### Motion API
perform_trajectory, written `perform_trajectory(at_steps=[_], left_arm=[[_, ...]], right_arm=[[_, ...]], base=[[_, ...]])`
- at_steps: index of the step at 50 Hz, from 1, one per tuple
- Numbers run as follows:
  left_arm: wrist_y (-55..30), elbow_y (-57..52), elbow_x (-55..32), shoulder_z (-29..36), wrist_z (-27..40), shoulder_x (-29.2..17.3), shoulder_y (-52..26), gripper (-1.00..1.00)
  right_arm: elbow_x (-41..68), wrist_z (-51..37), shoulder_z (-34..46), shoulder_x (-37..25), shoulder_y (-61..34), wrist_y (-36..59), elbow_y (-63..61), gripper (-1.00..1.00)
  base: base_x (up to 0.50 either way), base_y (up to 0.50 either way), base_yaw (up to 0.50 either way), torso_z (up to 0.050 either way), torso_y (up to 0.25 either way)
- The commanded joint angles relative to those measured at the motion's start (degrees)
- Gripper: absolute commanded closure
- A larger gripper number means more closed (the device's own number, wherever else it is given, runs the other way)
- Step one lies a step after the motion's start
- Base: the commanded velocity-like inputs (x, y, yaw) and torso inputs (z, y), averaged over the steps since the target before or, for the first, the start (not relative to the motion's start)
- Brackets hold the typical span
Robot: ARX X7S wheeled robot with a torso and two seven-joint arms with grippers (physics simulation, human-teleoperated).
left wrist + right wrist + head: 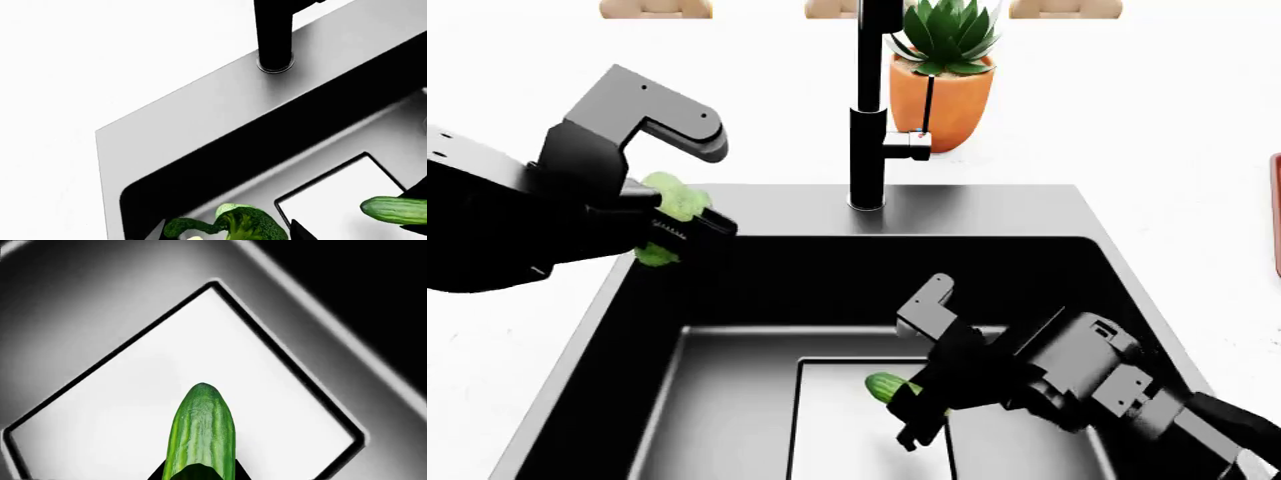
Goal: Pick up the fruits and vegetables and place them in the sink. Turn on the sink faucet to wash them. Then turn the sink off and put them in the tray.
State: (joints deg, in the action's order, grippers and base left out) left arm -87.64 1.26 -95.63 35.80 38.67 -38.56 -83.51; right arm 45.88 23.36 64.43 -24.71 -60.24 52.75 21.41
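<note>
- Inside the sink (1054, 215), low over the pale drain panel (167, 390), the right gripper (914, 405) clamps the cucumber (888, 386), with open basin all around.
- Above the sink's left rim, the left gripper (681, 225) grips the broccoli floret (674, 200); the faucet (874, 110) stands well clear.

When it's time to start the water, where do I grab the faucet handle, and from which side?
Grip the short lever sticking sideways from the faucet post, probably near its pale tip. Come from the front, on the sink side, jaws above and below it: the potted plant stands close behind.
</note>
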Motion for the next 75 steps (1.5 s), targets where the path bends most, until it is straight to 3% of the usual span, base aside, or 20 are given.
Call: perform_trajectory(at_steps=[1,12,13,21,27,33,38,46,54,64,75], left_arm=[[0.23,0.26,-4.8,6.78,-0.25,1.0,-6.32,1.0],[2.17,-1.88,-6.81,7.85,0.23,-0.92,-5.36,1.0],[2.29,-2.08,-6.59,7.94,0.04,-1.16,-5.13,1.0],[3.81,-2.93,-4.79,8.55,-1.59,-2.25,-3.33,1.0],[5.04,-4.22,-5.63,9.22,-1.15,-2.55,-1.06,1.0],[6.59,-6.16,-5.26,10.23,-2.42,-0.75,2.07,1.0],[8.19,-6.85,-2.29,11.83,-5.27,1.71,5.68,1.0],[9.99,-5.38,4.66,15.01,-11.7,5.11,8.25,1.0],[15.38,-3.83,13.19,19.42,-19.79,9.03,13.36,1.0],[18.11,-3.52,16.91,22.5,-23.11,10.42,16.99,1.0],[23.92,3.21,25.37,26.56,-28.81,14.31,18.08,1.0]], right_arm=[[-9.32,7.41,6.65,9.6,-0.01,-9.9,21.13,1.0],[-14.29,12.94,10.5,18.31,0.51,-18.24,38.76,1.0],[-13.71,12.35,9.85,17.74,0.12,-17.65,37.38,-1.0],[1.76,-0.88,-2.18,-1.62,-6.89,2.73,-9.72,-1.0],[13.83,-11.37,-12.61,-10.83,-11.52,13.55,-29.82,-1.0],[28.06,-23.69,-23.92,-19.8,-13.34,20.47,-41.88,-1.0],[33.73,-29.91,-29.26,-23.79,-14.52,21.02,-44.03,-1.0],[35.02,-33.24,-33.1,-24.48,-17.93,19.68,-41.33,-1.0],[32.37,-40.08,-39.15,-24.57,-14.92,10.98,-42.58,-1.0],[27.3,-39.77,-38.29,-20.24,-17.09,7.55,-39.35,-1.0],[25.66,-38.85,-37.34,-19.76,-17.38,6.88,-39.17,-1.0]], base=[[0.0,0.0,0.0,0.0,0.0],[0.0,0.0,0.0,0.0,0.0],[0.0,0.0,0.0,0.0,0.0],[0.0,0.0,0.0,0.0,0.0],[0.0,0.0,0.0,0.0,0.0],[0.0,0.0,0.0,0.0,0.0],[0.0,0.0,0.0,0.0,0.0],[0.0,0.0,0.0,0.0,0.0],[0.0,0.0,0.0,0.0,0.0],[0.0,0.0,0.0,0.0,0.0],[0.0,0.0,0.0,0.0,0.0]])
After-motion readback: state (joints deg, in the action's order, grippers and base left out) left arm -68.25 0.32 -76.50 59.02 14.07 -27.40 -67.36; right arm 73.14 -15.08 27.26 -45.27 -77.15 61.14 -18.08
